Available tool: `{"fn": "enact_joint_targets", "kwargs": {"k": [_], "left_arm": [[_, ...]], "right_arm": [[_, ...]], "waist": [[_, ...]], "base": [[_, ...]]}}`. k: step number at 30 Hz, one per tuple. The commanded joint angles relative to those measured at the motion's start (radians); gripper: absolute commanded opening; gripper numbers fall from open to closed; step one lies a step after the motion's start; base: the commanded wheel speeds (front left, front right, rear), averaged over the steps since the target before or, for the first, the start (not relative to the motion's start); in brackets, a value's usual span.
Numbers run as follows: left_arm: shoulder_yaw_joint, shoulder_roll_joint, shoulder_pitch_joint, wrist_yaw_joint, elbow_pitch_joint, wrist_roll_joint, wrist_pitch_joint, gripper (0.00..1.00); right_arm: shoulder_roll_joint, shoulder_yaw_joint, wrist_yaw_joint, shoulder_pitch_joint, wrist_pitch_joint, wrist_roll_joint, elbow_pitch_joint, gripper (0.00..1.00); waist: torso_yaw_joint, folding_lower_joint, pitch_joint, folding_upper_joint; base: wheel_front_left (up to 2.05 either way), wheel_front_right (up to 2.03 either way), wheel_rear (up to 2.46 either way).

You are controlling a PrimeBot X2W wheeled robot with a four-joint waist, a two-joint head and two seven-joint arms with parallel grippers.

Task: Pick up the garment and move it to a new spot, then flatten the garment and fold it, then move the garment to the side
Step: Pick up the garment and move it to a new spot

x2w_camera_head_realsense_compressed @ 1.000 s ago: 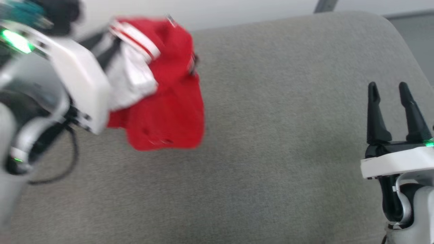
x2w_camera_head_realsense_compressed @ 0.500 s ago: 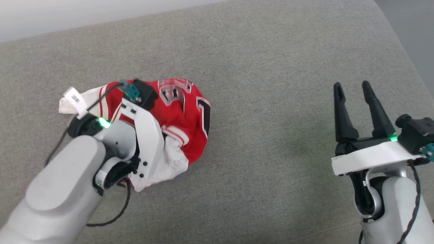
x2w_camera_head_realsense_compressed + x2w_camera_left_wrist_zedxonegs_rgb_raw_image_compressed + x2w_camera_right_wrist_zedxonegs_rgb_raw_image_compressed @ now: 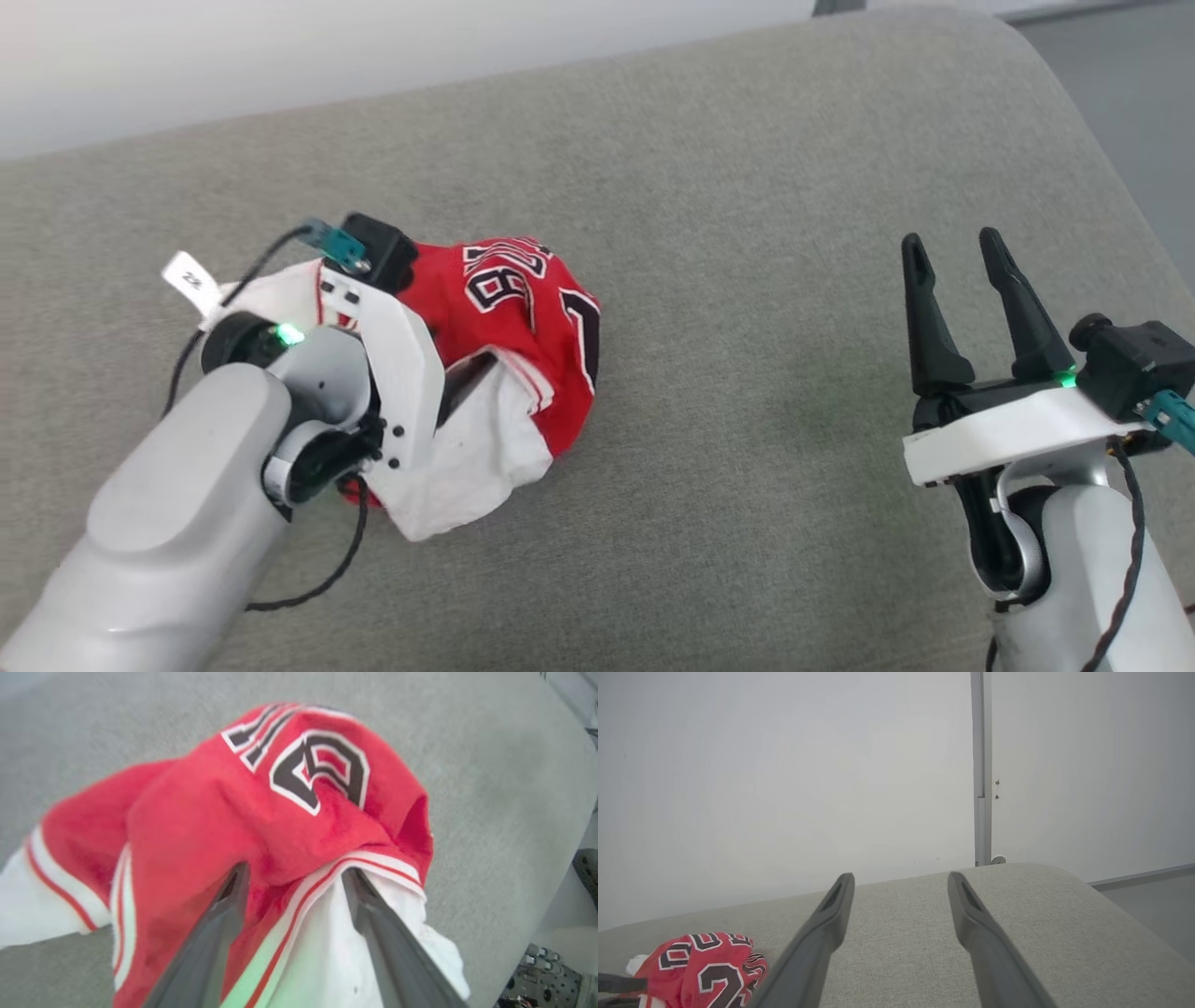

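I record the garment [image 3: 523,317] as red, with white sleeves, red-and-white striped trim and black characters outlined in white. The surface [image 3: 747,280] is plain grey. The right pincer [image 3: 950,241] is black.

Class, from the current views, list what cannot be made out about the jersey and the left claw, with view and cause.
- Head view: tips of the left claw hidden behind its white wrist plate and the garment.
- Head view: garment's lettering partly lost in crumpled folds.
- Left wrist view: blurred; claw tips sink under fabric, contact unclear.
- Right wrist view: garment low in the corner, cut by the bottom edge.
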Motion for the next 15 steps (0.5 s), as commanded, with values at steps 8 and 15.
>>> {"fn": "enact_joint_targets", "kwargs": {"k": [8, 15], "left_arm": [[0.074, 0.069, 0.065, 0.02, -0.164, 0.008, -0.149, 1.0], [0.179, 0.147, 0.212, 0.092, -0.299, 0.04, -0.37, 1.0]], "right_arm": [[-0.024, -0.005, 0.0, 0.042, 0.013, -0.007, -0.008, 1.0], [-0.036, 0.005, 0.0, 0.068, 0.015, -0.001, -0.008, 1.0]], "waist": [[0.081, 0.0, -0.083, 0.0], [0.135, 0.0, -0.146, 0.0]], "base": [[0.0, 0.0, 0.0], [0.0, 0.0, 0.0]]}}
